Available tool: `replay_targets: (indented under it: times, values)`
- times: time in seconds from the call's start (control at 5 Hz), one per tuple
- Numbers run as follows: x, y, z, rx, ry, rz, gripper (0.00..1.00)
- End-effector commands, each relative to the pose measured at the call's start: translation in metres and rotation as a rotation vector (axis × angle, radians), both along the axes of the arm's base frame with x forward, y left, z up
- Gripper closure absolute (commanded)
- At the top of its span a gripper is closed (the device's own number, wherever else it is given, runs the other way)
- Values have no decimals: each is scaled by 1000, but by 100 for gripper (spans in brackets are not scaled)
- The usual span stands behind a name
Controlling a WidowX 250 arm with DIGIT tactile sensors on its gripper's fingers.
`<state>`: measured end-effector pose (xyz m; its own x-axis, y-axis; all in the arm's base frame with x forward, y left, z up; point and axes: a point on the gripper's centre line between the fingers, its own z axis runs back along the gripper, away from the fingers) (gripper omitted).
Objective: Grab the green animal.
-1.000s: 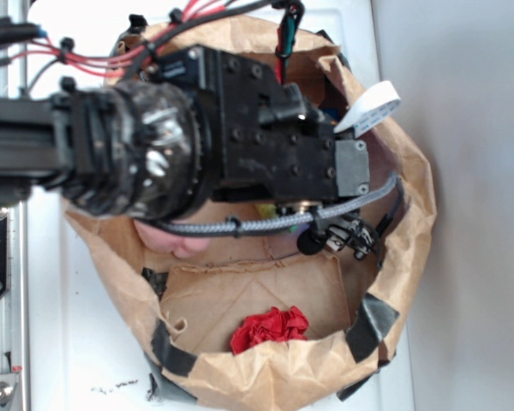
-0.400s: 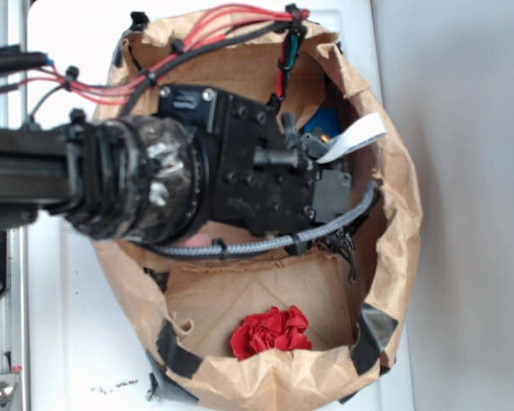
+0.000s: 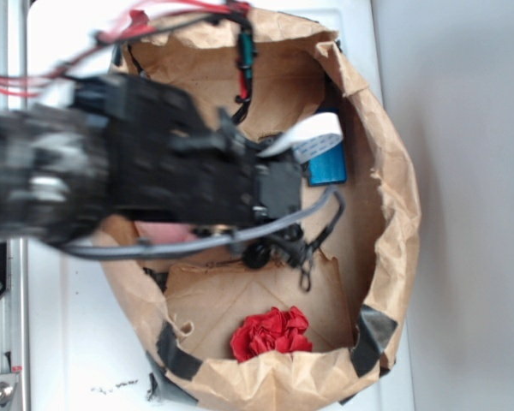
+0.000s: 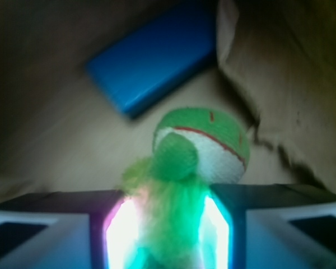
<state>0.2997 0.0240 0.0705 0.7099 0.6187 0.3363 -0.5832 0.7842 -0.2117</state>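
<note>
Wrist view: the gripper (image 4: 167, 235) is closed on the green plush frog (image 4: 185, 174) at lower centre of the frame.
Its two glowing pads press the fuzzy lime body from both sides; the darker head with its pale face sticks out above them. A blue block (image 4: 154, 59) lies behind at upper centre. In the exterior view, a red ruffled ball (image 3: 271, 332) sits low in the brown paper bag (image 3: 394, 214).

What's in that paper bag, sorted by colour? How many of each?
Green: 1, the plush frog, its body between the jaws
Blue: 1, a flat block
Red: 1, a ruffled ball
Pink: 1, something soft mostly hidden under the arm
Total: 4 that show
</note>
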Motion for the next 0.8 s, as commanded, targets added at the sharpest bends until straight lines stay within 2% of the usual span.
replay_targets:
  times: [0.0, 0.2, 0.4, 0.6]
  values:
    - [-24, 8, 102, -93, -68, -150, 100]
    - [-22, 17, 121, -109, -9, -221, 100]
    - [-21, 21, 130, -82, 19, -300, 100]
    - [-19, 22, 132, -64, -3, -311, 100]
